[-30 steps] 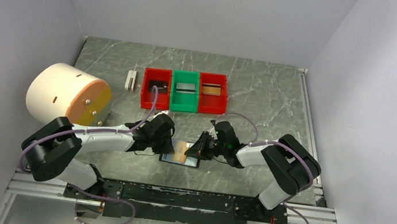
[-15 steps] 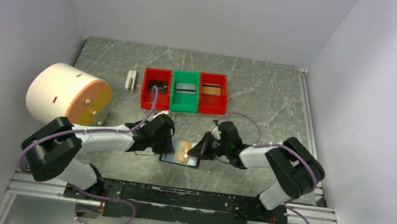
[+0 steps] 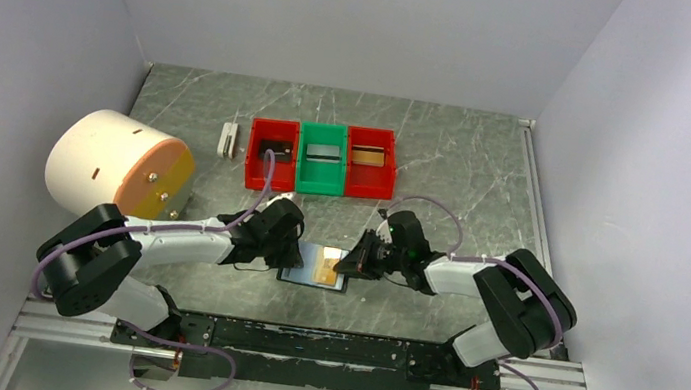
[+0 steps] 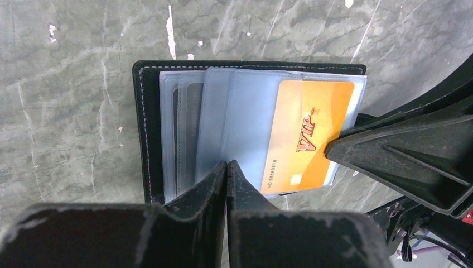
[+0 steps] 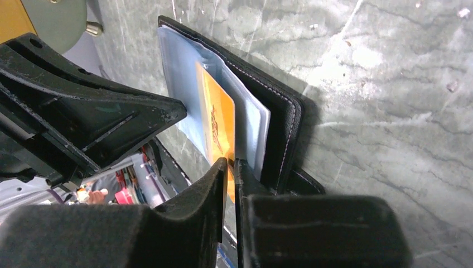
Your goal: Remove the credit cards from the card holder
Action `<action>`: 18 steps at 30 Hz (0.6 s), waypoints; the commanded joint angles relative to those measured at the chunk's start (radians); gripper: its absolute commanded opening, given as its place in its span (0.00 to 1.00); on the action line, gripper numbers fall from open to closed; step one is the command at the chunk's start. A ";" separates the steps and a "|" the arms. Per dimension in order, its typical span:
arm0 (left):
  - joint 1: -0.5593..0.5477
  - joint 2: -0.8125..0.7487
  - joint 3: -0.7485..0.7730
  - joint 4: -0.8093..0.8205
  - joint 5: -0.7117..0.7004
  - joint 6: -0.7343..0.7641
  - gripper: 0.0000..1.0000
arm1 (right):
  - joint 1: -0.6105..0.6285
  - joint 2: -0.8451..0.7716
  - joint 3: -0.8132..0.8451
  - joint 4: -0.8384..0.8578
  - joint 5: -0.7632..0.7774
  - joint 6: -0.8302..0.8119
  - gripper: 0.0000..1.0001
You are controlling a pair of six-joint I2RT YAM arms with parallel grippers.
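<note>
**Top view:** we are seeing the open card holder (image 3: 303, 275) lying on the table (image 3: 457, 159) between the 2 arms, near their grippers.

**Left wrist view:** the left gripper (image 4: 227, 164), its fingers pressed together, is bearing down on a bluish pocket.

**Right wrist view:** the right gripper (image 5: 230, 163) is pinching the orange card (image 5: 217, 120), which is seemingly sticking partway out of its pocket.

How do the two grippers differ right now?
The left gripper is shut empty, tips on the wallet sleeves; the right gripper is shut on the orange card. The left gripper is at the wallet's left side, the right gripper at its right. Both are black.
</note>
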 commanded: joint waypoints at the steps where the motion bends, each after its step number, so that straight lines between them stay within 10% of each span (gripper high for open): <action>1: -0.004 0.032 -0.050 -0.167 -0.061 0.054 0.09 | -0.004 0.038 0.023 0.059 -0.033 0.024 0.18; 11: -0.004 0.045 -0.050 -0.158 -0.054 0.051 0.09 | 0.002 0.099 0.022 0.148 -0.033 0.070 0.12; 18: -0.004 0.027 -0.047 -0.181 -0.072 0.042 0.09 | -0.009 -0.101 0.039 -0.154 0.140 -0.053 0.00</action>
